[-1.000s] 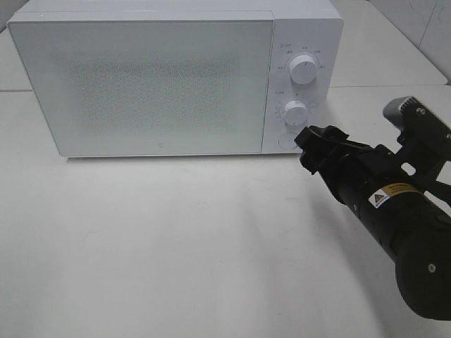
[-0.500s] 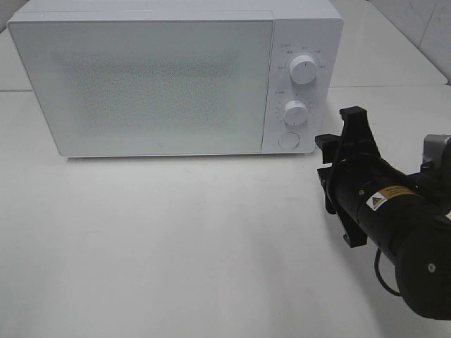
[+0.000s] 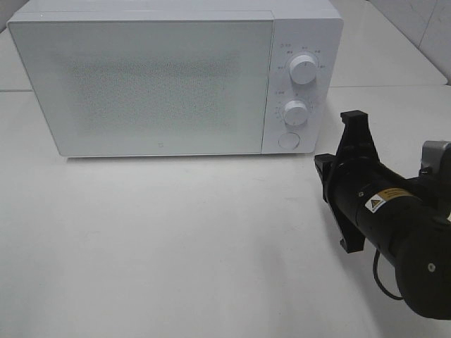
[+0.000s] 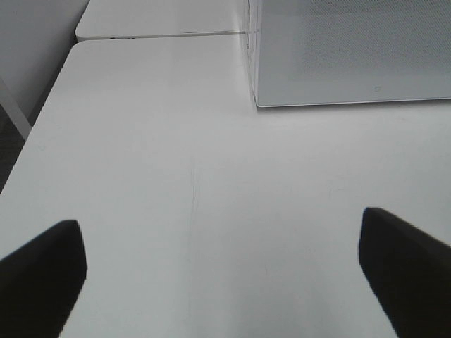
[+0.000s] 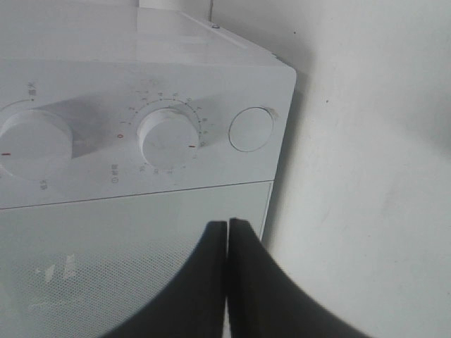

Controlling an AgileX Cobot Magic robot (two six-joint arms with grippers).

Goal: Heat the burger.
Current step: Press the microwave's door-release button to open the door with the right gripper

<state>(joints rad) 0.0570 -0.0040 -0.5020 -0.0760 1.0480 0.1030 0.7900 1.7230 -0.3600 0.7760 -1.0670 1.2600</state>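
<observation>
With its black right hand [image 5: 227, 224] pinched together and empty, the arm risked jabbing the small white dial [image 3: 296, 112] instead of the boxy white microwave [image 3: 162, 84]'s round door button [image 3: 287, 141].

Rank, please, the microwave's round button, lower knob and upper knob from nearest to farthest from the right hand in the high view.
1. Round button, lowest of the three, closest to the right hand.
2. Lower knob, just above the button.
3. Upper knob, topmost.
</observation>
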